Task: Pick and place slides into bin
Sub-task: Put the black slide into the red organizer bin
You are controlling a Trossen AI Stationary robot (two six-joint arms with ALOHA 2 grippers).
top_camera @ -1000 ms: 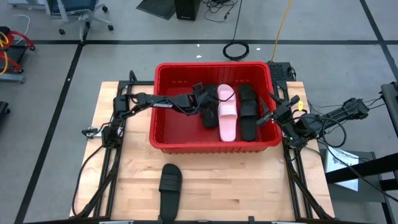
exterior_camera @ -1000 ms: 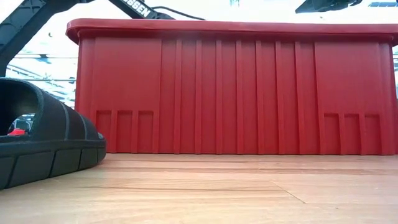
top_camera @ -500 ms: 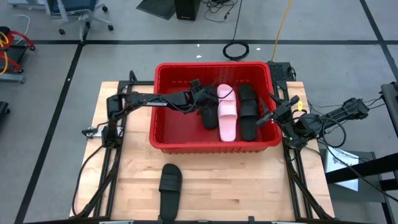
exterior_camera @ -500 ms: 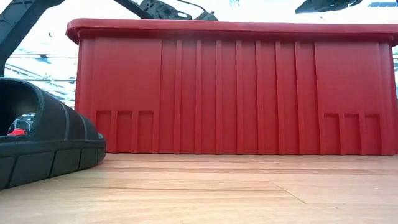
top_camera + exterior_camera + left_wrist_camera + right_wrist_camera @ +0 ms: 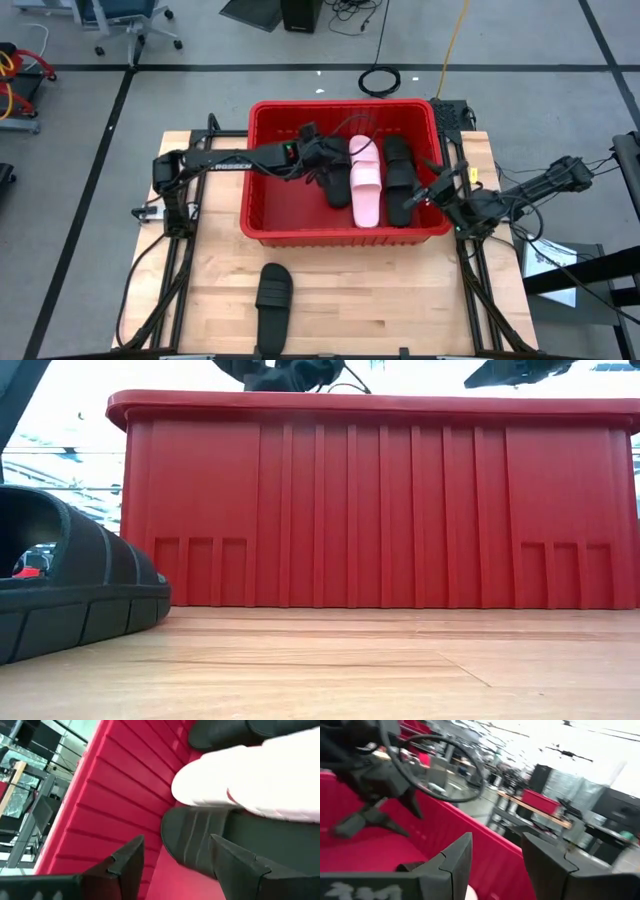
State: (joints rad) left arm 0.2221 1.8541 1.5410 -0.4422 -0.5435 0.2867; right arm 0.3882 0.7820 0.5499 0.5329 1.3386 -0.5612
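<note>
The red bin stands in the middle of the table. Inside it lie black slides and a pale pink slide side by side on its floor. One more black slide lies sole down on the table near the front edge; it also shows in the low view. My left gripper is open and empty inside the bin, just above a black slide next to the pink slide. My right gripper is open and empty over the bin's right rim.
The bin's tall front wall stands between the table's near half and the slides inside. Bare wooden table lies in front of the bin, around the loose black slide. Cables and arm frames run along both table sides.
My left gripper has risen a little inside the bin, and its top now shows above the rim in the low view, while its elbow has moved farther to the left. My right gripper has moved slightly left and toward the near edge, over the bin's right rim.
</note>
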